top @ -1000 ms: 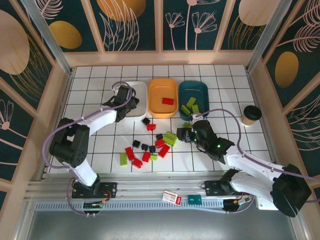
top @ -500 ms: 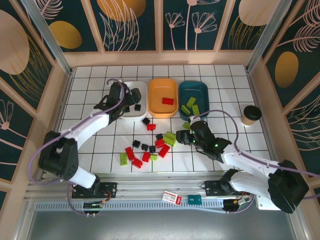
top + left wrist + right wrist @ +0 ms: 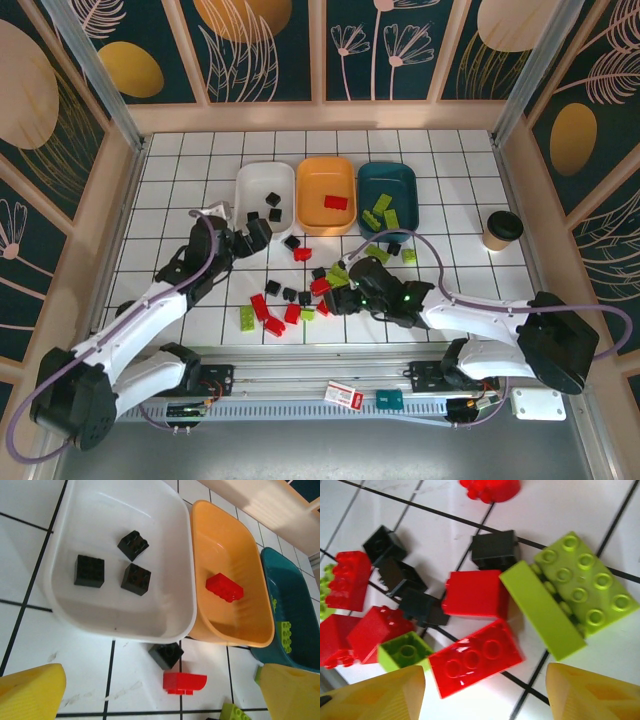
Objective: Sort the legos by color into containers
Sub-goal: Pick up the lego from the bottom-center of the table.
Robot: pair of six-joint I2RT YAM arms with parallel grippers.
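White tray (image 3: 186, 611) holds three black cubes (image 3: 136, 578); left hand (image 3: 159, 699), right hand (image 3: 485, 700) spread, empty.

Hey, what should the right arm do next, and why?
Probably lower the right gripper and close on the red brick lying between its open fingers; red seems to go in the orange tray, which holds one red piece.
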